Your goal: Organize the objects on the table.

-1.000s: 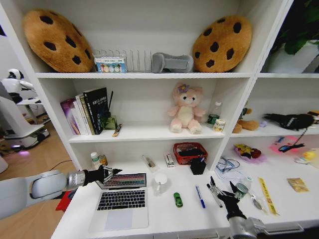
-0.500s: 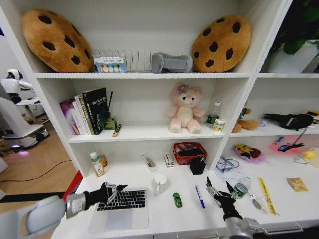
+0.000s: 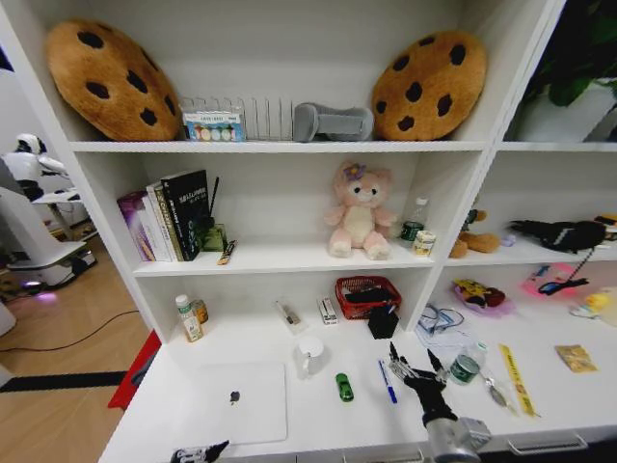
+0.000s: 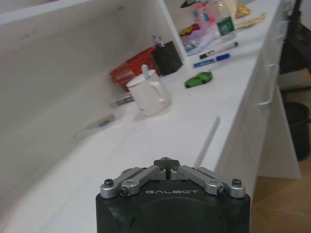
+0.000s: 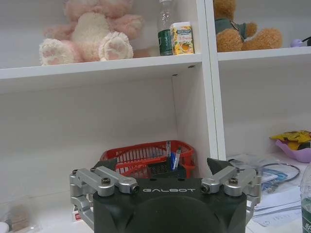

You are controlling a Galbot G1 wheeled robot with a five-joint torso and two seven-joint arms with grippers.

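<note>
Silver laptop (image 3: 234,402), lid closed flat, lies on the white desk (image 3: 318,420) toward its left front. A white mug (image 3: 309,354) stands just behind the laptop's right rear corner. The green toy car (image 3: 344,387) sits to the right of the mug, and the blue pen (image 3: 387,381) lies farther right, well apart from the car. A black pen (image 4: 217,49) lies beside the blue pen in the left wrist view.

Left gripper (image 3: 200,451) sits low at the desk's front edge, in front of the laptop, with its fingers drawn together at the tips. Right gripper (image 3: 415,367) hovers above the desk just right of the blue pen, fingers spread apart and holding nothing.

Surrounding items: a red basket (image 3: 367,295) and a black pen holder (image 3: 383,321) stand at the back of the desk behind the pens. A yellow ruler (image 3: 516,379) and a small bottle (image 3: 466,365) lie to the right of the right gripper. A medicine bottle (image 3: 188,318) stands at the left rear, behind the laptop.
</note>
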